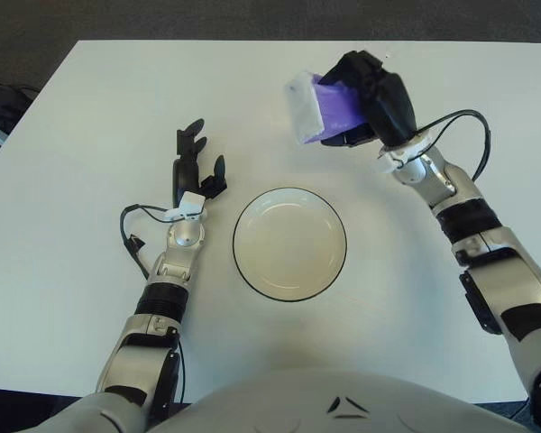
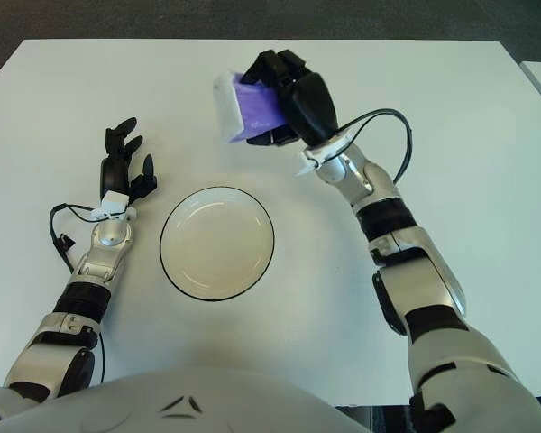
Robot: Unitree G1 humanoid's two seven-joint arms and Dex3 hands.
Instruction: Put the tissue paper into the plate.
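Tissue pack (image 1: 317, 106), clamped in the right hand (image 1: 374, 95) at upper centre, should travel down-left over the plate (image 1: 289, 244) before release; left hand (image 1: 194, 167) spread.

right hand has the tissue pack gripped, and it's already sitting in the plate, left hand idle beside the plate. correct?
Not quite. The right hand does grip the tissue pack, but the left eye view shows it held beyond the plate, which has nothing in it. The left hand is idle at the plate's left.

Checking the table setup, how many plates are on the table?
1: a round white plate with a dark rim sits on the white table, between the idle left robot hand and the right arm. None looks hidden.
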